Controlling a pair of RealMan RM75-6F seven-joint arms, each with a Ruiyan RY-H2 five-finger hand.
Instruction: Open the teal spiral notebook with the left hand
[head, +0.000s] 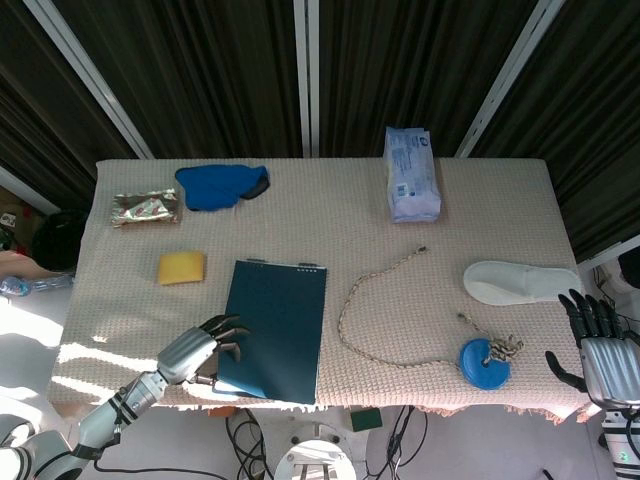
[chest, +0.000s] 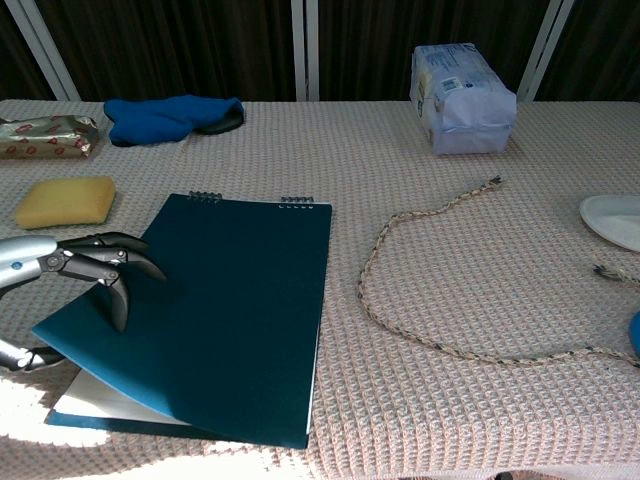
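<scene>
We see left hand (chest: 60, 265) fingers (chest: 118, 290) pinching the teal spiral notebook (chest: 235, 310) cover's raised corner; right hand (head: 600, 345) fingers apparently spread, empty.

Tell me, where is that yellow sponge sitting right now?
In the head view, the yellow rectangular sponge lies on the table's left side, between the foil snack packet and the teal spiral notebook.

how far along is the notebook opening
Just begun. Done: the left hand has reached the teal notebook and raised its near left cover corner, white pages showing beneath. In hand: fingers hold that corner up. Left: swinging the cover fully open. Right hand idle.
</scene>
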